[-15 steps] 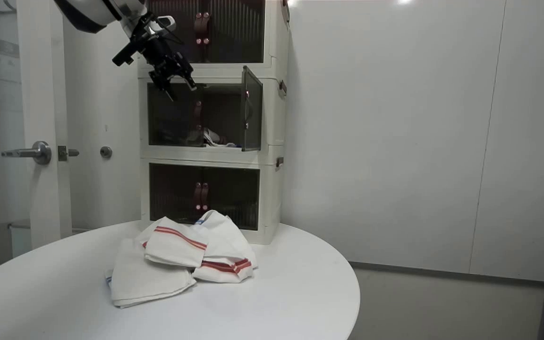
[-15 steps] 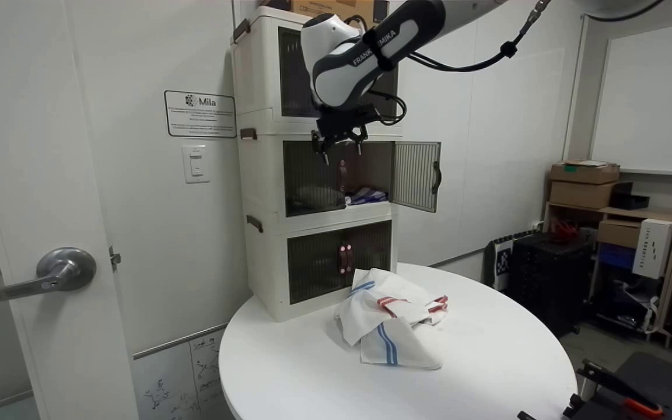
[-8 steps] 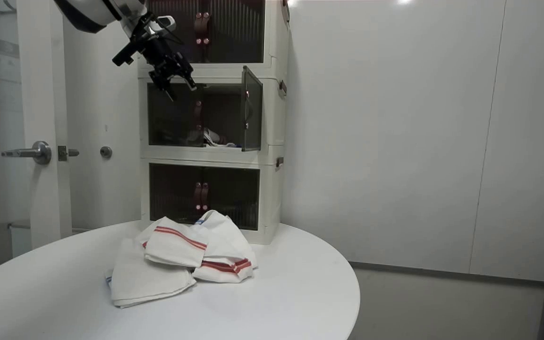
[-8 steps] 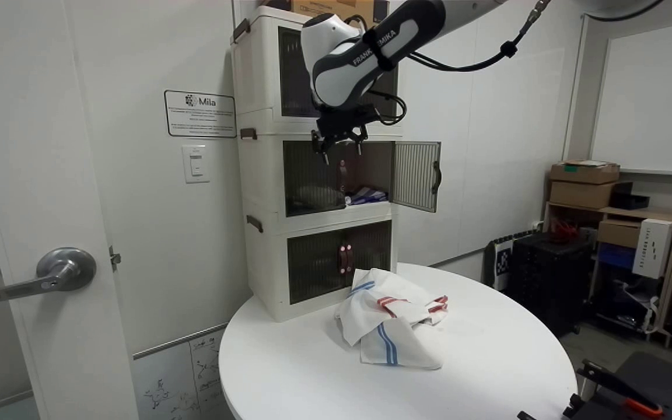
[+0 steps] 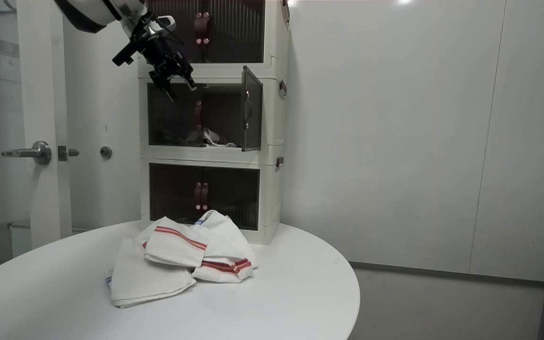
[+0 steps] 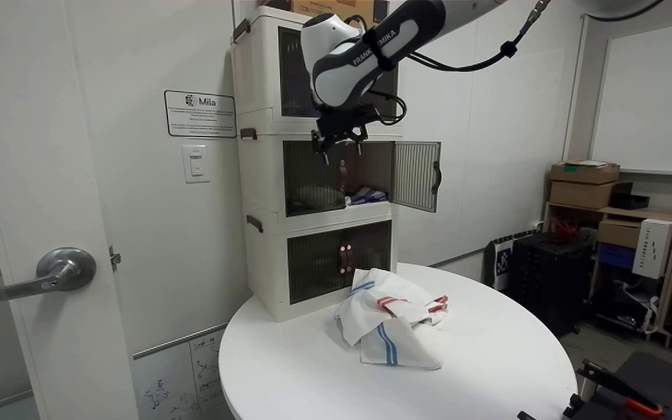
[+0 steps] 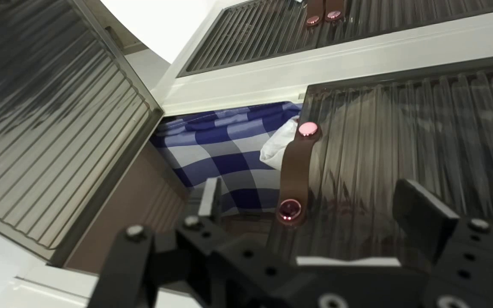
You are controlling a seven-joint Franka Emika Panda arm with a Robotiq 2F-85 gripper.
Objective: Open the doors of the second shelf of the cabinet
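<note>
Well, nothing looks changed from a second ago: the arm (image 6: 365, 64) hangs in the same spot, and the open door (image 6: 415, 175) and the shut door (image 6: 312, 181) look just the same. So the job looks only half done. Both belong to the second shelf (image 6: 260, 175), the middle box of the tall white cabinet (image 6: 263, 268), which stands on the round surface (image 6: 487, 350). Some blue and white cloth (image 7: 229, 149) shows in the gap. The arm reaches down from above, and its jaws are spread wide apart, tipped toward the shut door and holding nothing. In the wrist view, the brown strap (image 7: 296, 169) of that door shows between them, but I cannot tell how near it is. Next, I think, they need to catch the strap and pull it gently.
</note>
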